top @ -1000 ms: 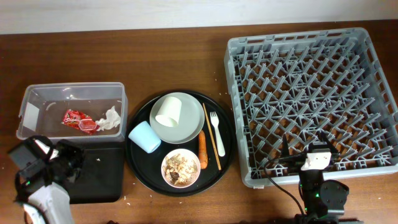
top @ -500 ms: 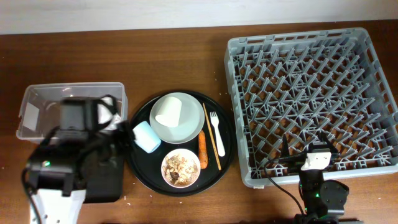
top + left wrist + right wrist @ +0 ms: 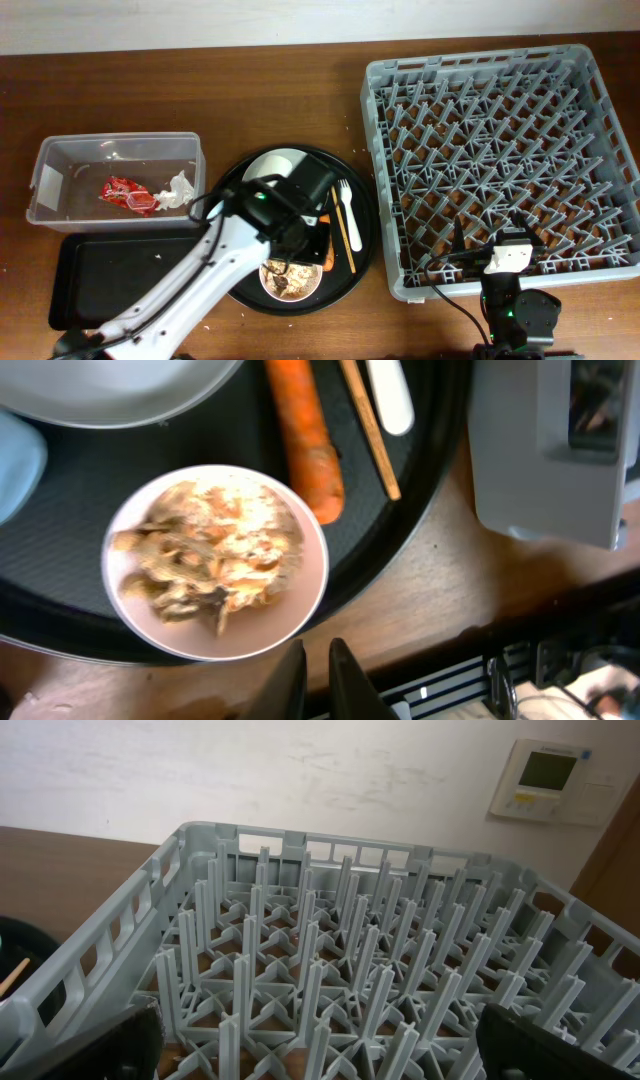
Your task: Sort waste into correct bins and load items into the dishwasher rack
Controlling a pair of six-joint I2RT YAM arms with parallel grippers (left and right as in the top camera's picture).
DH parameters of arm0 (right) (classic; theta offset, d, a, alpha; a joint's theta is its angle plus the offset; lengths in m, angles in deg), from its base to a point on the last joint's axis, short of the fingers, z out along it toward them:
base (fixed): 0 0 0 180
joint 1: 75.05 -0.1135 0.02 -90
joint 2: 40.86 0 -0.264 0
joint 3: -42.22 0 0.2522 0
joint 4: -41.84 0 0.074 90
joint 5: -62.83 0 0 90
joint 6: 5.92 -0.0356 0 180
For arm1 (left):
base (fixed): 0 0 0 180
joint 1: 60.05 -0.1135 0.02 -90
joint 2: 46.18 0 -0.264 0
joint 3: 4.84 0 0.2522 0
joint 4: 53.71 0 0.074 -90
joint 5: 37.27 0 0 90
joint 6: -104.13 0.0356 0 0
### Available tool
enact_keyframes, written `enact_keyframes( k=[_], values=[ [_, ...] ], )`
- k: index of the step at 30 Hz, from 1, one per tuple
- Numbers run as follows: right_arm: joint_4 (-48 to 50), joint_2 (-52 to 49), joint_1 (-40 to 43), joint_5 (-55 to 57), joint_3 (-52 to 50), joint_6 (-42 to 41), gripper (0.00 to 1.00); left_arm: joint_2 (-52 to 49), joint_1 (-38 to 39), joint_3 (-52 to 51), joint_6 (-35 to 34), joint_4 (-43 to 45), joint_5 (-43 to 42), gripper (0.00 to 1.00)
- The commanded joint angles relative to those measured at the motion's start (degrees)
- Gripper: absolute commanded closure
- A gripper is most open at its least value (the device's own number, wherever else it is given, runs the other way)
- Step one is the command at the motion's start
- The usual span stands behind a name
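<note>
At six o'clock on the large round black tray, a white bowl holds brownish-white food scraps. A small orange carrot lies just beside the bowl, toward four o'clock on the tray. Thin wooden chopsticks and a white plastic fork lie alongside at three o'clock. The pale grey-green plate sits at twelve o'clock, partly under the left arm. In the left wrist view an edge of the light blue cup shows at the bowl's ten o'clock. The left tool hovers just beside the bowl's rim, its fingers drawn almost together with a thin gap and nothing between them. At nine o'clock from the tray, a clear rectangular plastic tub holds a red crinkled wrapper and white crumpled tissue. A shallow black rectangular tray lies at the tub's six o'clock. At three o'clock stands the large square grey plastic rack; over its six o'clock edge the right tool is spread wide and empty.
</note>
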State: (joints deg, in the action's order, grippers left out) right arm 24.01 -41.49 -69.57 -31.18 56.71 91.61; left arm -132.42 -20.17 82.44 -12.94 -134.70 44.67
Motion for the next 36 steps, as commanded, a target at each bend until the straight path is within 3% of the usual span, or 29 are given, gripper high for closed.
enact_keyframes(
  k=[1,36],
  values=[
    [-0.07,0.42,-0.22,0.13,-0.42,-0.04,0.01,-1.07,2.64,0.63,-0.76,3.32,0.61,0.96],
    [-0.07,0.42,-0.22,0.13,-0.42,-0.04,0.01,-1.09,5.22,0.61,-0.79,6.16,8.2,0.96]
  ],
)
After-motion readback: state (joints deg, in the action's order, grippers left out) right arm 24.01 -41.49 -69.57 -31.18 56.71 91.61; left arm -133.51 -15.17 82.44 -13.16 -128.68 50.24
